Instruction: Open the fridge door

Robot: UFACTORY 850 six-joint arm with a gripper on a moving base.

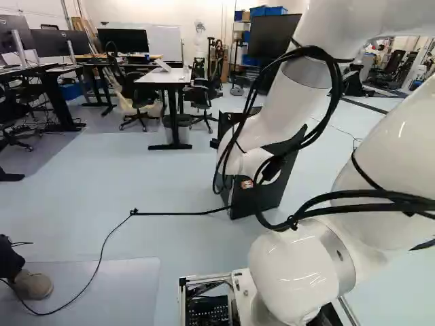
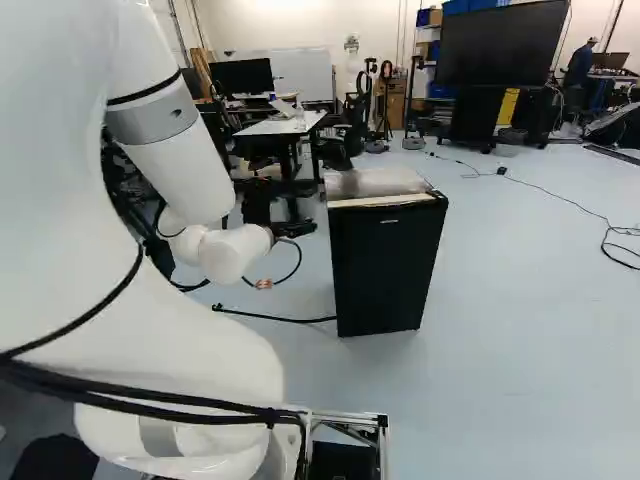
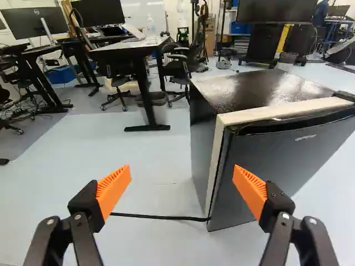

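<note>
The small black fridge point(image 2: 388, 268) stands on the floor ahead of the arm; the arm partly covers it in the left base view. Its dark front door point(image 3: 277, 166) looks closed against the body, with a pale strip point(image 3: 217, 160) along its edge. My gripper point(image 3: 182, 191) is open in the wrist view, nothing held between its wide-set orange pads. One finger overlaps the door front in that view, the other has floor behind it, and the door's side edge lies ahead between them. Contact with the door cannot be made out. In both base views the fingertips are not clearly visible.
A black cable point(image 1: 173, 214) runs over the floor to the fridge. Behind stand a white table point(image 1: 166, 76) and office chairs point(image 1: 134, 92). A large screen on a stand point(image 2: 500, 45) is farther back. A person's shoe point(image 1: 32, 284) shows near the base.
</note>
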